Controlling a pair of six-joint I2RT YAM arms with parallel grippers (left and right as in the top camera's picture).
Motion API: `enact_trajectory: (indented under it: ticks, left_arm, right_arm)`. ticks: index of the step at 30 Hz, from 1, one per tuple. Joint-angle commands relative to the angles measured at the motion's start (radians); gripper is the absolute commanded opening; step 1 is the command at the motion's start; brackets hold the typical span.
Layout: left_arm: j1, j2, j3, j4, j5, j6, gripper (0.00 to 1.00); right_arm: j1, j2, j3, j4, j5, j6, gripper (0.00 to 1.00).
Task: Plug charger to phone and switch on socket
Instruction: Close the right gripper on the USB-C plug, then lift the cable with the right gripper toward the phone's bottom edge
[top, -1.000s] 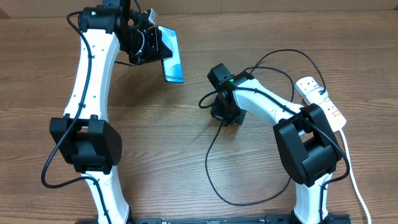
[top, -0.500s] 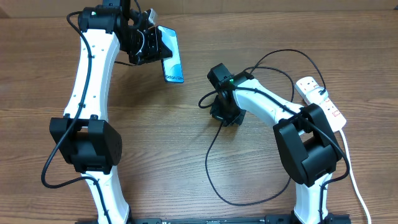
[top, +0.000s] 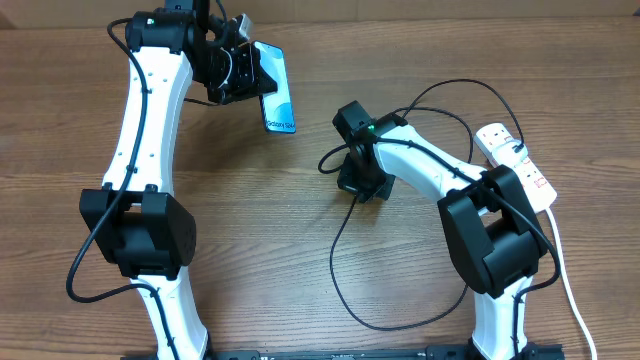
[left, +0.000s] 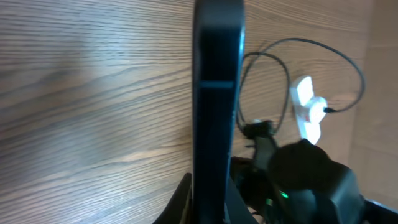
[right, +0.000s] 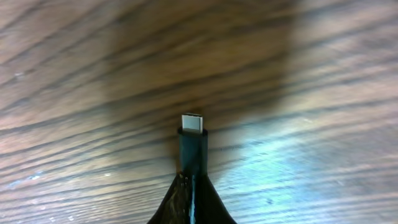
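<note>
The charger (right: 193, 146) is seen first: its small black plug with a silver tip is clamped upright in the right gripper (top: 358, 182), and the tip is held just above the wooden table (top: 300, 300). The table is brown with a clear grain, and a paler band is seen along its far edge.

From the plug, the thin black cable is trailed in a loose loop toward the near side, and more loops are laid far right toward the socket (top: 515, 160). The socket, a white power strip with red switch marks, is set at the right edge of the table. It is partly covered by the right arm (top: 490, 240), and its thick white cord (top: 570, 290) is run toward the near right.

The phone (top: 279, 92) is held off the table at the far left, well apart from the plug. It is gripped tightly by the left gripper (top: 240, 70), its bright blue screen is turned up, and small text is shown at its near end. In the left wrist view only its dark edge is presented.
</note>
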Motion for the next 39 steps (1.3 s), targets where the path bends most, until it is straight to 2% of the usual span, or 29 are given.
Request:
enact_trajectory:
  ticks: [1,5,13,18,21,26,31,33,35,37,38,39]
  left_arm:
    - [0.003,-0.016,0.016,0.025,0.193,0.074,0.04]
    - [0.003,-0.016,0.016,0.071,0.365,0.146,0.04]
    - [0.003,-0.016,0.016,0.227,0.584,0.149,0.04]
    - [0.003,-0.016,0.016,0.327,0.627,0.108,0.04]
    - [-0.002,-0.016,0.016,0.338,0.690,0.110,0.04]
    - [-0.014,-0.016,0.016,0.365,0.851,0.195,0.04]
    - [-0.014,-0.016,0.016,0.367,0.849,0.196,0.04]
    - [-0.014,-0.016,0.016,0.366,0.815,0.206,0.04]
    - [-0.013,-0.016,0.016,0.362,0.695,0.200,0.04]
    - [-0.013,-0.016,0.016,0.342,0.511,0.150,0.04]
    - [-0.013,-0.016,0.016,0.327,0.405,0.113,0.04]
    - [-0.013,-0.016,0.016,0.308,0.322,0.082,0.04]
  right_arm:
    - [0.002,0.024,0.074,-0.018,-0.023,-0.087,0.04]
    - [-0.001,-0.027,0.170,-0.068,-0.023,-0.150,0.04]
    - [0.005,-0.296,0.248,-0.118,-0.032,-0.290,0.04]
    - [0.046,-0.461,0.248,-0.144,-0.098,-0.456,0.04]
    - [0.088,-0.503,0.248,-0.145,-0.110,-0.480,0.04]
    - [0.139,-0.502,0.247,-0.130,-0.092,-0.479,0.04]
    - [0.145,-0.502,0.248,-0.119,-0.054,-0.465,0.04]
    - [0.144,-0.502,0.248,-0.125,-0.009,-0.407,0.04]
    - [0.141,-0.502,0.248,-0.132,0.050,-0.330,0.04]
    - [0.132,-0.502,0.247,-0.150,0.120,-0.207,0.06]
    - [0.126,-0.502,0.247,-0.160,0.141,-0.155,0.11]
    - [0.119,-0.502,0.247,-0.167,0.152,-0.121,0.21]
